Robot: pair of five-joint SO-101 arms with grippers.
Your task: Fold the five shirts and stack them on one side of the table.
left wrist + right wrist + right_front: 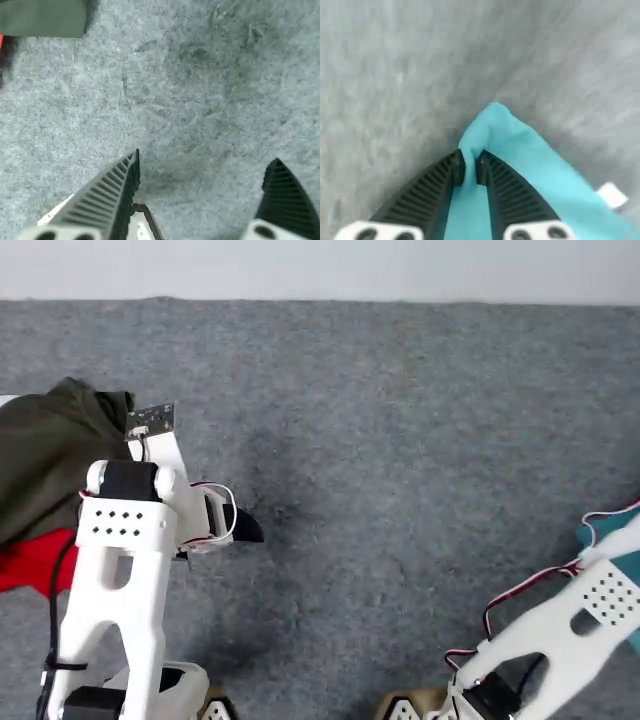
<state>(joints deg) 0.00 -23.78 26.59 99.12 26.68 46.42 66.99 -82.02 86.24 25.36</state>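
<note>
So, green shirt (50, 455) atop red shirt (30, 562) at left edge of table (400, 440) — stack seemingly begun; left gripper (205, 161) splayed, empty; right gripper (469, 164) clenched on teal shirt (530, 150) at right edge — most folding left.

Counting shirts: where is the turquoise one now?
The turquoise shirt is pinched in the right claw, at the right edge of the table in the high view, opposite the green shirt and red shirt.
</note>
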